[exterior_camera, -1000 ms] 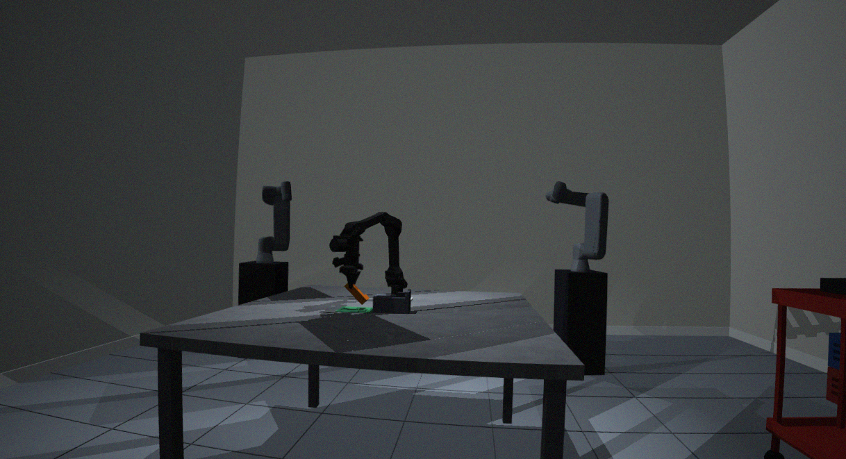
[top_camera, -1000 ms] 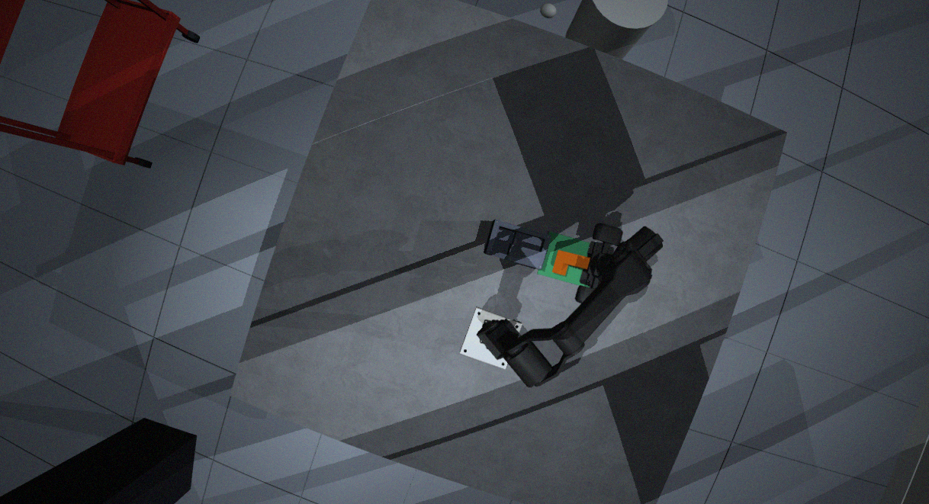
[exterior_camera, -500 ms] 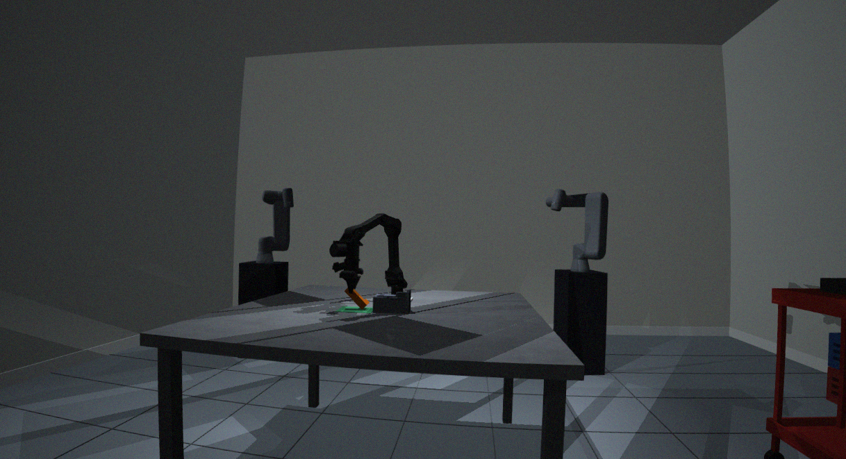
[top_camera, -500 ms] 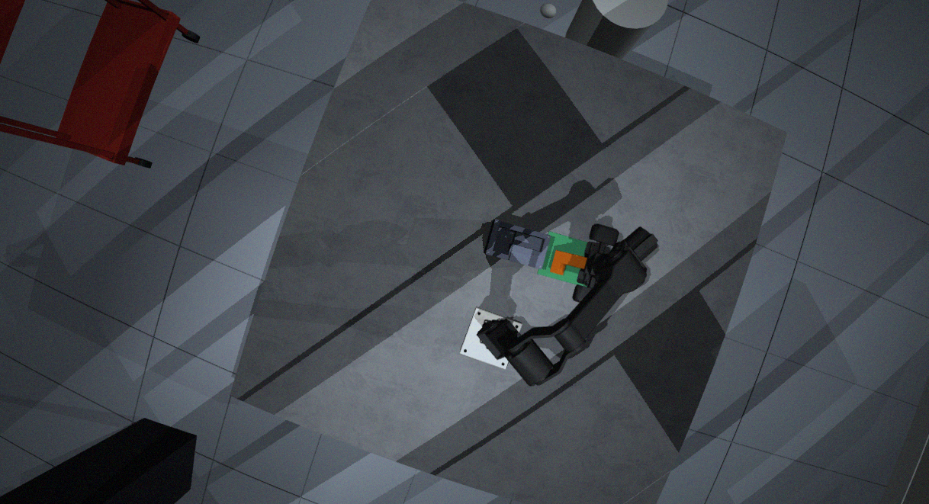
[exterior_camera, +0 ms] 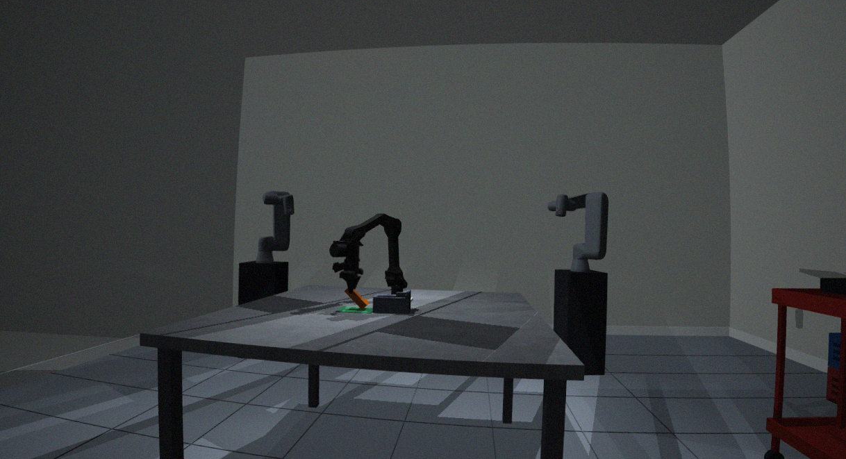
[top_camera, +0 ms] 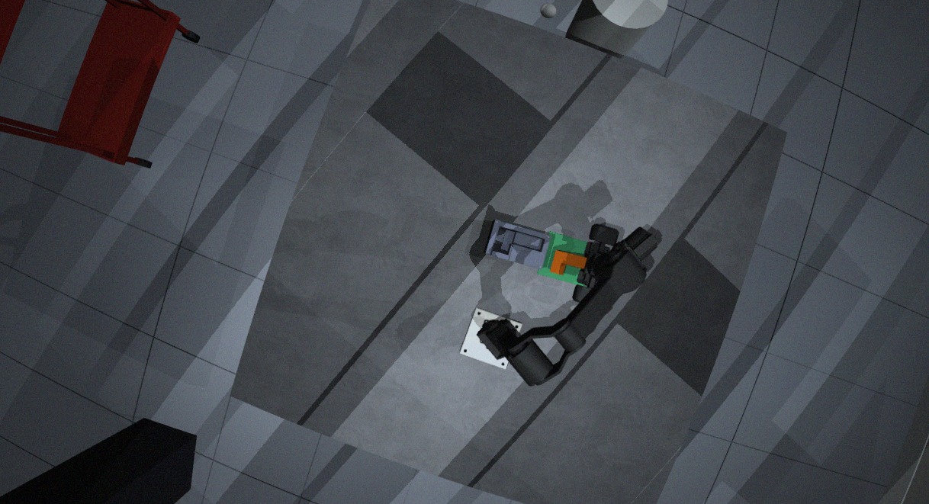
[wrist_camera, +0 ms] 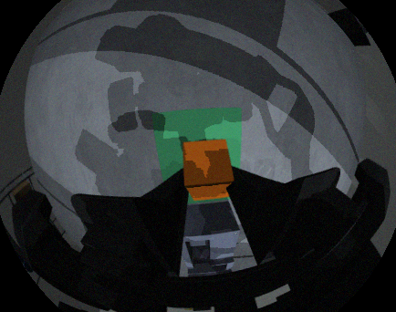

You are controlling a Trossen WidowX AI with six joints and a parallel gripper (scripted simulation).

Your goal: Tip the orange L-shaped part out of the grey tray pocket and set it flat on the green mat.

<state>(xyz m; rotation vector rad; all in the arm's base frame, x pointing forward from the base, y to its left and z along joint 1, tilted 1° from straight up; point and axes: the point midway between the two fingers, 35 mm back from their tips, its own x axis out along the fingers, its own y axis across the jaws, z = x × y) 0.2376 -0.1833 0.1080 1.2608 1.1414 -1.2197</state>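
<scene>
In the top view, a stiff, probably light orange L-shaped block hangs over the flat green square mat, beside the grey rectangular pocketed tray, its foot turned toward the tray, inward from the counter's long edges; the black parallel-jaw gripper hides the far end. The exterior view, taken across the counter's near edge, adds what the overhead angle flattens: the block slants steeply, upper end clamped in the gripper, L-shaped end down at or just above the mat; contact cannot be confirmed. The straight end is the place to hold it, squarely across its parallel sides, since smooth faces could let it pivot if the grip loosens while it leans. The wrist view, looking down past the fingers, shows the pinched end face between them, one finger on each side, and the tray's vacant pocket beyond, but not how high the lower end sits. The block appears unlikely to bend or break, though dropping from this tilt could leave it off flat.
</scene>
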